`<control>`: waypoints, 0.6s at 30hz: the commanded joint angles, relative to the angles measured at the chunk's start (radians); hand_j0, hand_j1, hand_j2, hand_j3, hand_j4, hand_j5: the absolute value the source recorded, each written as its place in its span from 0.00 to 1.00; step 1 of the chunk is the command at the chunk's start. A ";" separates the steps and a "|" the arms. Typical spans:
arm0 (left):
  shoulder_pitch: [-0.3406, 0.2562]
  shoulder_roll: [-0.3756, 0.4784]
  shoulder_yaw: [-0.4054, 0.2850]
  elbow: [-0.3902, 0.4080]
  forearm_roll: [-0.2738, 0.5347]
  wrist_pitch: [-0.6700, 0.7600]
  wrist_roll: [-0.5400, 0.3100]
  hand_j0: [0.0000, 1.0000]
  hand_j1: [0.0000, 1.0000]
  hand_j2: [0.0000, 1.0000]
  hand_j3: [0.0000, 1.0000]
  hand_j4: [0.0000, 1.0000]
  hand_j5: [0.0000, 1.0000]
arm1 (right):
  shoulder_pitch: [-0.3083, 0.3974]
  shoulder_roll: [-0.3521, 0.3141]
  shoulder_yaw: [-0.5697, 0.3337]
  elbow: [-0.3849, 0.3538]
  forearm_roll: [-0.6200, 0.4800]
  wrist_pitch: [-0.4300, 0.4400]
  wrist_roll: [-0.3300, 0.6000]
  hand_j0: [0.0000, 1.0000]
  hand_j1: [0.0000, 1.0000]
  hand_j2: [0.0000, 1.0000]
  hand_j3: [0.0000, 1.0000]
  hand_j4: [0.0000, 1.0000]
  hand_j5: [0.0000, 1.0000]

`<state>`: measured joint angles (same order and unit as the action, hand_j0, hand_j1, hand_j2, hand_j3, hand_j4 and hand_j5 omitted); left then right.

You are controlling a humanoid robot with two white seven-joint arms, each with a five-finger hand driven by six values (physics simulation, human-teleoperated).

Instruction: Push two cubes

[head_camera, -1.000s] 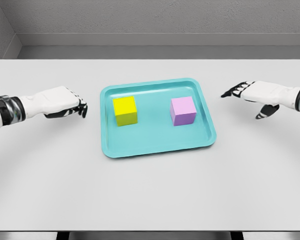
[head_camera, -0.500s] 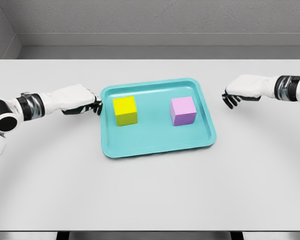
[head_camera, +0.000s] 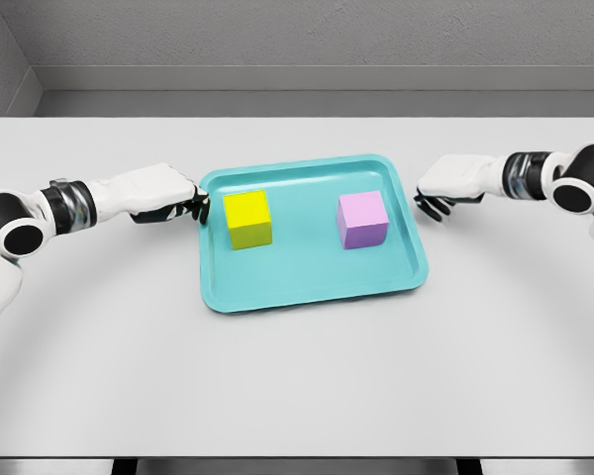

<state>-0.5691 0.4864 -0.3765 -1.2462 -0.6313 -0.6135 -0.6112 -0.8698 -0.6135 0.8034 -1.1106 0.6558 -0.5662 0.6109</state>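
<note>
- Left hand [head_camera: 166, 200] sits at the left rim of the teal tray [head_camera: 307, 282], fingers curled loosely and gripping nothing, dark fingertips over the rim and close to the yellow cube; right hand [head_camera: 444, 188] is just outside the tray's right rim, fingers curled downward, likewise gripping nothing
- Biggest risk, as I judge it: the tray rests loose on the white table [head_camera: 297, 386], so a hand that catches the raised rim instead of clearing it would shove the whole tray and carry both cubes along unpushed
- Yellow cube [head_camera: 247, 219] stands in the tray's left half, nearest the left hand; a contact off its centre would likely spin it rather than slide it straight
- Lilac cube [head_camera: 362, 220] stands in the tray's right half, apart from the right rim, with the right hand not yet over that rim; curled fingers coming in high could tip it or ride over its top
- Smaller worry: pushed inward together, the cubes could meet mid-tray and jam or skew each other
</note>
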 commanded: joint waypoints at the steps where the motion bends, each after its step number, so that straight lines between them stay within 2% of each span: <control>1: 0.000 0.000 0.001 0.001 0.007 0.003 0.000 0.38 0.38 0.38 0.38 0.38 0.38 | -0.002 -0.002 0.017 -0.003 -0.002 0.000 0.000 0.11 0.11 0.11 0.11 0.11 0.11; 10: -0.012 0.012 0.002 -0.004 0.018 0.003 0.000 0.38 0.38 0.38 0.38 0.38 0.38 | -0.021 -0.008 0.071 -0.066 -0.005 -0.001 0.000 0.11 0.11 0.11 0.11 0.11 0.11; 18: -0.015 -0.028 0.001 -0.005 0.018 0.003 0.000 0.38 0.38 0.38 0.38 0.38 0.38 | -0.028 -0.012 0.085 -0.107 -0.005 -0.006 0.000 0.12 0.12 0.12 0.12 0.12 0.12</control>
<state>-0.5829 0.4686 -0.3759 -1.2516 -0.6198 -0.6136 -0.6113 -0.9004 -0.6236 0.8829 -1.2034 0.6531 -0.5734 0.6110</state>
